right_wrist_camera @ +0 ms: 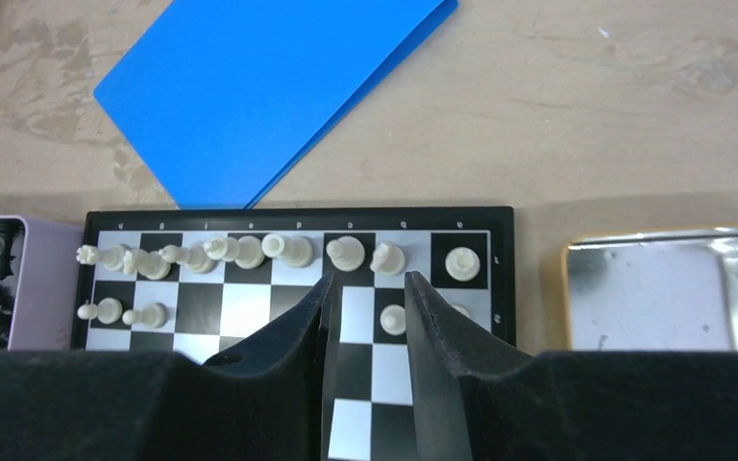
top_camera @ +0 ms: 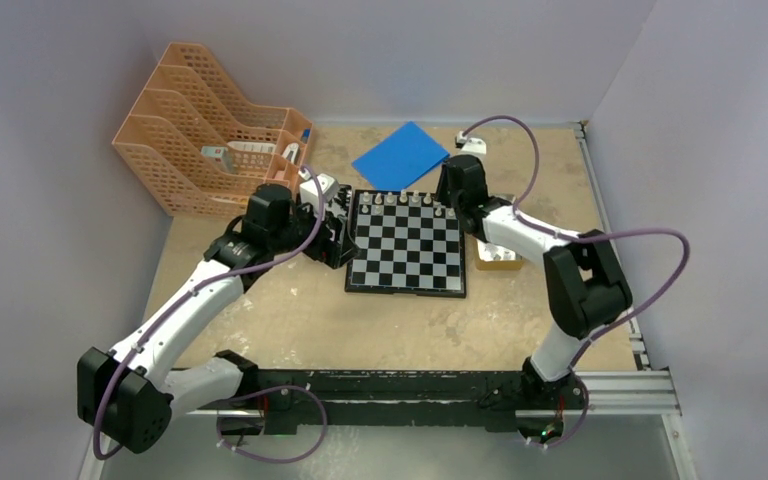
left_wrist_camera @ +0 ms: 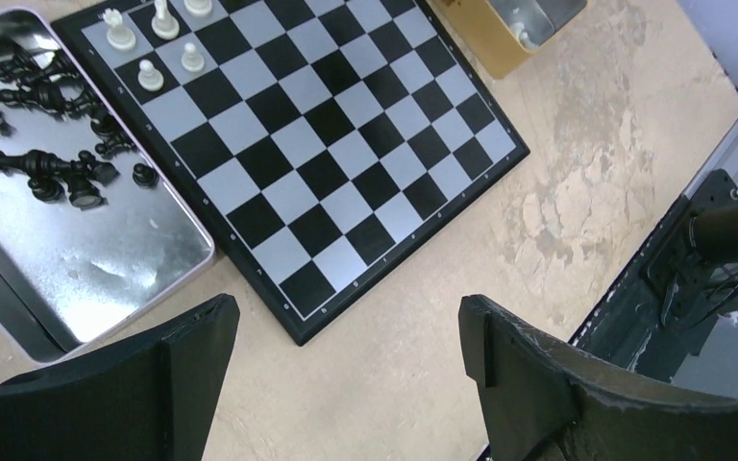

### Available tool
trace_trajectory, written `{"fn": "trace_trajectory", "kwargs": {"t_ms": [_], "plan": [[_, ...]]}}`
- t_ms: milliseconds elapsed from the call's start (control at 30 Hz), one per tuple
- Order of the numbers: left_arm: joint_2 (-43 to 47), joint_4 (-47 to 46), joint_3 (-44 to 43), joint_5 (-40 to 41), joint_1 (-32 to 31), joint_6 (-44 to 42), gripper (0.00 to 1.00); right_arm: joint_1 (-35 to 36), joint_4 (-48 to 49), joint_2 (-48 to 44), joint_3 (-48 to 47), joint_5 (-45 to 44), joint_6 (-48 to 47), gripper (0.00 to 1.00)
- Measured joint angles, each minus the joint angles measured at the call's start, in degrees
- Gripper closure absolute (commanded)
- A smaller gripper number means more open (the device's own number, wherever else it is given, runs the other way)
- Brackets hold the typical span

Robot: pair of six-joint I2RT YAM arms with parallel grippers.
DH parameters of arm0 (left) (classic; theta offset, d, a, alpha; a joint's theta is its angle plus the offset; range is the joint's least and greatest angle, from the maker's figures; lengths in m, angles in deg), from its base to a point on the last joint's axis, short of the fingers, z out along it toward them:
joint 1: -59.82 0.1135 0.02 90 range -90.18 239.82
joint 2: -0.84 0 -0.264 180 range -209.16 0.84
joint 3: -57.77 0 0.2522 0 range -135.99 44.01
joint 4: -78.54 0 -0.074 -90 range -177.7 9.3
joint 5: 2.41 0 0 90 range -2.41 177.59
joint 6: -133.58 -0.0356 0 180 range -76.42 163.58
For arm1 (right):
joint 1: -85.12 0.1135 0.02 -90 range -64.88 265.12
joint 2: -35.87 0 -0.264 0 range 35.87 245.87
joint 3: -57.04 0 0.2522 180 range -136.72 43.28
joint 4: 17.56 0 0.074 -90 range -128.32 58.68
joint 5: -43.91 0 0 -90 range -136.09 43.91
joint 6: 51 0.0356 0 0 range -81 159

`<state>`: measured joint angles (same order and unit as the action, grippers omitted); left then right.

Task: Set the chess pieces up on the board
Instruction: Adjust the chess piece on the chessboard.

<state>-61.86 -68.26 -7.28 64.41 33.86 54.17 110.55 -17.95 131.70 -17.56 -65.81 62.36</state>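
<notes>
Beige counter (top_camera: 290, 310): the board (top_camera: 407, 262) lies mid-counter, white chess pieces (right_wrist_camera: 250, 252) along its far edge, black pieces (left_wrist_camera: 43, 168) in a tin (left_wrist_camera: 125, 269) leftward. Left jaws gape empty beside that tin, nearest. Right jaws stand narrow over the board's far-right corner, hold unclear.

A flat black-and-white checked chessboard (top_camera: 406, 255) is lying mid-table on the tan tabletop (top_camera: 290, 310), and small cream-white chess pieces (top_camera: 405, 200) are standing along its far edge. The white left arm (top_camera: 190, 300) is reaching toward the board's left side, while the white right arm (top_camera: 520, 235) is reaching over its far right corner. A flat blue square sheet (top_camera: 401, 155) is lying just beyond the board.
</notes>
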Motion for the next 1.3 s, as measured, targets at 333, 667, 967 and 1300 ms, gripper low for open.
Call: {"fn": "trace_trajectory", "kwargs": {"t_ms": [333, 667, 967, 1300], "plan": [[0.4, 1.4, 0.5, -0.6, 0.0, -1.4, 0.14, -0.4, -0.2, 9.5, -6.0, 0.4, -0.1, 0.67], [1.6, 1.4, 0.5, -0.6, 0.0, -1.5, 0.14, -0.7, -1.2, 12.3, -8.5, 0.4, 0.0, 0.70], [1.6, 1.5, 0.5, -0.6, 0.0, -1.8, 0.14, -0.7, -2.4, 14.0, -8.8, 0.6, 0.2, 0.71], [1.8, 1.6, 0.5, -0.5, 0.0, -1.8, 0.14, -0.7, -4.0, 16.5, -10.2, 1.1, 0.1, 0.78]]}}
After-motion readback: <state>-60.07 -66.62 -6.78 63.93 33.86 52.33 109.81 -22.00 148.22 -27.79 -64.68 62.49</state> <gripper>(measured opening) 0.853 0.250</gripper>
